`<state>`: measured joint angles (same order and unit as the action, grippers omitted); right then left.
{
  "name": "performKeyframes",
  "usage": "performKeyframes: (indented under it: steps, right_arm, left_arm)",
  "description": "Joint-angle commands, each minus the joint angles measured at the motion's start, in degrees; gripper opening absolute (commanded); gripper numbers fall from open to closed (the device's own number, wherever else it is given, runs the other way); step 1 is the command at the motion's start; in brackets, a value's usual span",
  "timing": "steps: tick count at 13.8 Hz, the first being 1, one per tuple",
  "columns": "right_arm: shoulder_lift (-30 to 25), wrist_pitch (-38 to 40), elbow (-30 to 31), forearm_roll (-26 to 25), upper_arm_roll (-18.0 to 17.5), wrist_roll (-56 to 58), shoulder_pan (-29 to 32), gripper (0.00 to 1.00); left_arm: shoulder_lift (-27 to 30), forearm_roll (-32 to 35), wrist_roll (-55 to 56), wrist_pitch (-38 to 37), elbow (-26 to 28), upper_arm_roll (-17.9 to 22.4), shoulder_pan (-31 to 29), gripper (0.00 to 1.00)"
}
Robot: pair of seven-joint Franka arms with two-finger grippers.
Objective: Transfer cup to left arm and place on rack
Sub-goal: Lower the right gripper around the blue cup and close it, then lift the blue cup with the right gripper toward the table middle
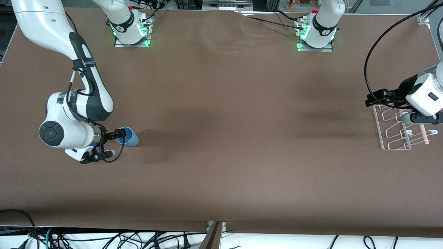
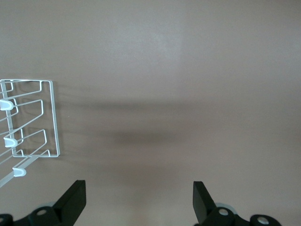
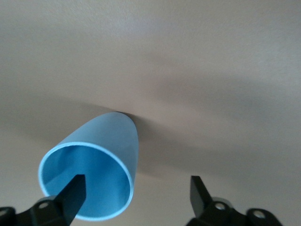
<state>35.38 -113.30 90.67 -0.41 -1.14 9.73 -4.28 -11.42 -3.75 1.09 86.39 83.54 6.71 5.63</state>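
Cup [image 1: 128,136], light blue and upright, stands on the brown table [image 1: 221,138] toward the right arm's end. Right gripper [image 1: 119,134] is at its rim with jaws spread wide, one finger [image 3: 73,193] inside the mouth and the other outside, not clamped. Rack [image 1: 394,128] sits at the left arm's end; left gripper [image 1: 375,101] hovers over its edge, jaws open and empty.

A brown table [image 1: 221,138] carries 2 things: the blue cup [image 1: 128,137] and the white wire rack [image 1: 394,128], well apart.
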Motion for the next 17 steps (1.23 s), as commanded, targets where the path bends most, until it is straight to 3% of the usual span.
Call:
performKeyframes:
  steps: [1,3,4,7,11,14,16,17]
  right_arm:
    - [2.14,-0.26,-0.84,0.49,-0.09,0.73,0.23,0.4]
    - [3.02,-0.43,-0.84,0.84,-0.18,0.11,0.15,0.08]
    - [3.55,-0.44,-0.93,0.84,-0.18,-0.32,-0.11,0.0]
    - [3.29,0.18,-1.19,2.85,-0.7,-5.31,-0.55,0.0]
    - [1.18,9.99,-5.57,15.05,-3.95,-22.44,-2.05,0.0]
    - [1.18,18.98,-12.86,27.09,-9.12,-35.96,-2.14,0.0]
    - [1.96,17.24,-18.13,33.6,-14.74,-49.04,-2.57,0.0]
    - [2.06,13.92,-20.59,33.8,-16.33,-54.59,-4.23,0.0]
  left_arm:
    - [-0.71,-0.82,0.49,-0.88,-1.8,-0.03,-0.1,1.0]
    - [-0.71,-0.74,0.5,-0.79,-1.8,-0.03,-0.1,1.0]
    - [-0.71,-0.74,0.41,-0.79,-1.8,-0.03,-0.1,1.0]
    - [-0.71,-0.74,0.41,-0.79,-1.8,-0.03,-0.1,1.0]
    - [-0.71,-0.82,0.49,-0.79,-1.8,-0.03,-0.1,1.0]
    - [-0.71,-0.74,0.5,-0.79,-1.8,-0.03,-0.1,1.0]
    - [-0.71,-0.82,0.41,-0.79,-1.8,-0.03,-0.1,1.0]
    - [-0.71,-0.82,0.41,-0.79,-1.8,-0.03,-0.1,1.0]
